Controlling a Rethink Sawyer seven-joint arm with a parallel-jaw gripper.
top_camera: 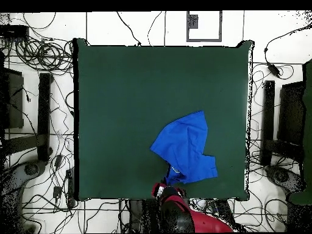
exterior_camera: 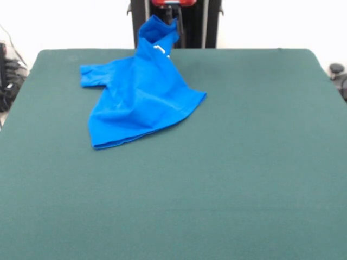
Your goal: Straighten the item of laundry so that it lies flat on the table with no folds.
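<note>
blue T-shirt point(top_camera: 184, 146), crumpled, green table point(top_camera: 122, 91)

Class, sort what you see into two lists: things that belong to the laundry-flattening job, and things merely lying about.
Belonging to the job:
T-shirt
table
gripper

Lying about:
cables on the floor
dark stands beside the table

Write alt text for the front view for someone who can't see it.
A small bright blue T-shirt lies rumpled near the far side of a dark green felt table, one end pulled up to a peak at the robot's tool. One sleeve sticks out left.
</note>
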